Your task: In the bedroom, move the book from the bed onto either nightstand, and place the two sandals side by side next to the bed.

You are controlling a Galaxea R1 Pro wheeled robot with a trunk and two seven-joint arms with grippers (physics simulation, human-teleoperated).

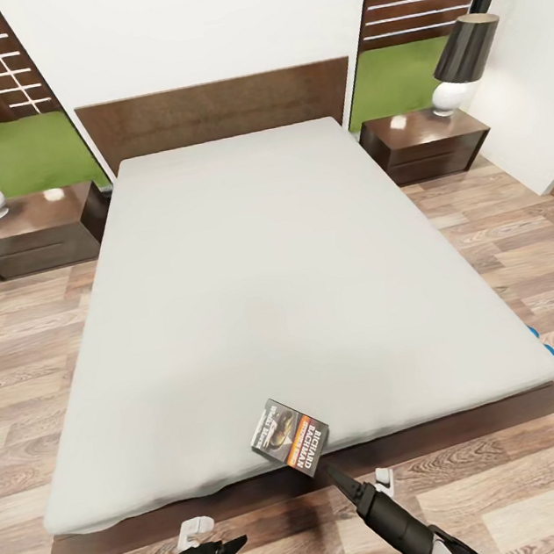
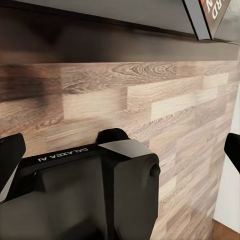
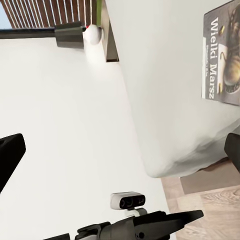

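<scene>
Pale grey-white mattress covers most of the head view: the bed (image 1: 292, 257) runs from its dark headboard (image 1: 215, 109) at top centre down to the foot edge near the bottom, on a light wood-plank floor (image 1: 508, 278). The book (image 1: 290, 437) lies at that foot edge, lower centre of the frame, one corner overhanging, and the dark part beside its orange band reads "RICHARD BACHMAN". The right gripper (image 1: 328, 469) points up at it from the lower right, its tip just beside the overhanging corner; whether it touches cannot be told. The left gripper (image 1: 230, 547) sits at lower left, over the floor before the bed frame, apart from the book. Two nightstands show at mid-height, one at the left edge (image 1: 35, 231) and one at upper right (image 1: 426, 144), each bearing a lamp (image 1: 462, 63). A sliver of bright blue (image 1: 543, 344) peeks from behind the mattress at the right edge. The right wrist view gives the book's (image 3: 221, 57) same face, titled "Wielki Marsz", and the fingertips (image 3: 10, 157) wide apart at opposite frame edges, holding nothing. The left wrist view shows floor planks, "GALAXEA AI" printed on the gripper body (image 2: 75, 170), and its fingertips (image 2: 11, 155) likewise spread wide and empty, with a corner of the book (image 2: 210, 15) at upper right.
</scene>
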